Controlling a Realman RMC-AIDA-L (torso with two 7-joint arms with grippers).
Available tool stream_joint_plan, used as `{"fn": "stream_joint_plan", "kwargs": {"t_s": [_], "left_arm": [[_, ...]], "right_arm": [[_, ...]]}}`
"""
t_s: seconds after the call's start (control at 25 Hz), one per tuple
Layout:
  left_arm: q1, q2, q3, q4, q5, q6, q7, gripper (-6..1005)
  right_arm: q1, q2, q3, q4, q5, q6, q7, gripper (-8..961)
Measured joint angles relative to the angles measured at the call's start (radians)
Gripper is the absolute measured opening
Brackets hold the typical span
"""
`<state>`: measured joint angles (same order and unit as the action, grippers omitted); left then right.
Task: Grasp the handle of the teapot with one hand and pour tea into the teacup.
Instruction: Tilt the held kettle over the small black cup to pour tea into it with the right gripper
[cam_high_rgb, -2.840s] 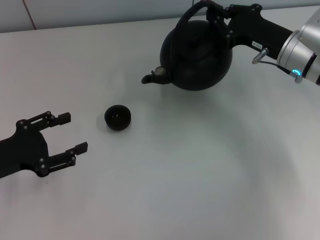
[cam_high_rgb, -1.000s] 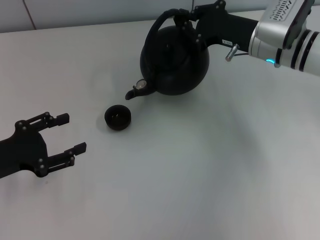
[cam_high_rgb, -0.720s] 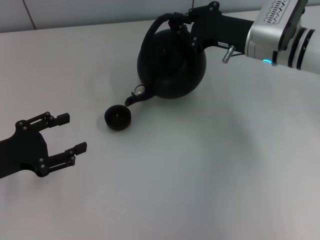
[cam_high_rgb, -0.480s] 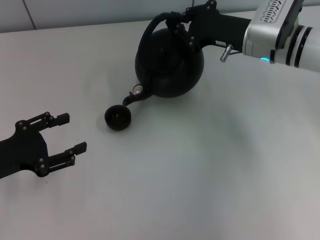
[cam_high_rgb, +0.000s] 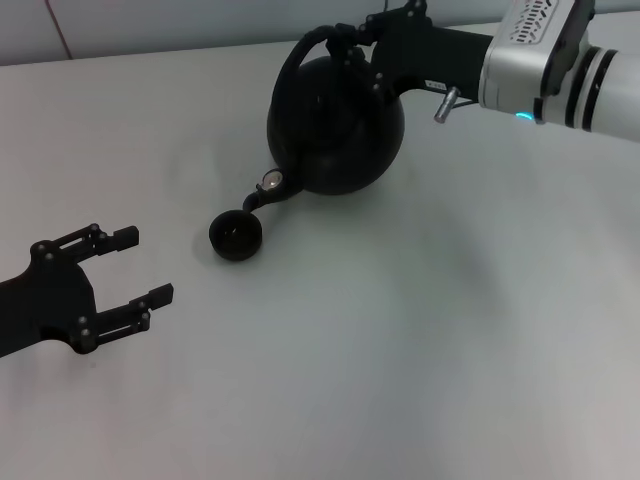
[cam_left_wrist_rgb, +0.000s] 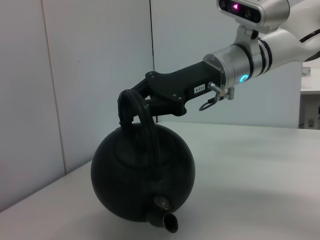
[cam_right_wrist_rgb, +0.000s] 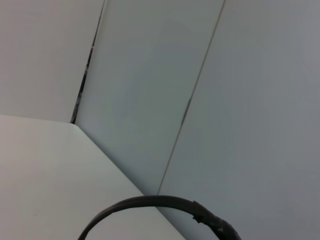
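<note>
The right gripper (cam_high_rgb: 352, 40) has its jaws clenched on the handle (cam_high_rgb: 300, 50), holding the teapot (cam_high_rgb: 335, 125) tipped above the bench (cam_high_rgb: 400, 330) with its spout over the teacup (cam_high_rgb: 236, 235), presumably to pour, while the left gripper (cam_high_rgb: 135, 280) sits spread and idle nearby.

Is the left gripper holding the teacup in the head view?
No. The left gripper hangs open and empty, apart from the teacup, which sits alone on the table.
</note>
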<state>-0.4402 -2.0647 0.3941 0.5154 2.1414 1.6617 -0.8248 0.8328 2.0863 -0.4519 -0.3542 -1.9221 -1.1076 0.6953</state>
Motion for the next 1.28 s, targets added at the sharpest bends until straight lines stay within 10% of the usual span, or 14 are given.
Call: {"fn": "stream_joint_plan", "kwargs": {"t_s": [1.28], "left_arm": [[0.0, 0.0, 0.0, -0.005, 0.002, -0.011, 0.004, 752]], "right_arm": [[0.023, 0.004, -0.085, -0.016, 0.034, 0.057, -0.035, 109]]}}
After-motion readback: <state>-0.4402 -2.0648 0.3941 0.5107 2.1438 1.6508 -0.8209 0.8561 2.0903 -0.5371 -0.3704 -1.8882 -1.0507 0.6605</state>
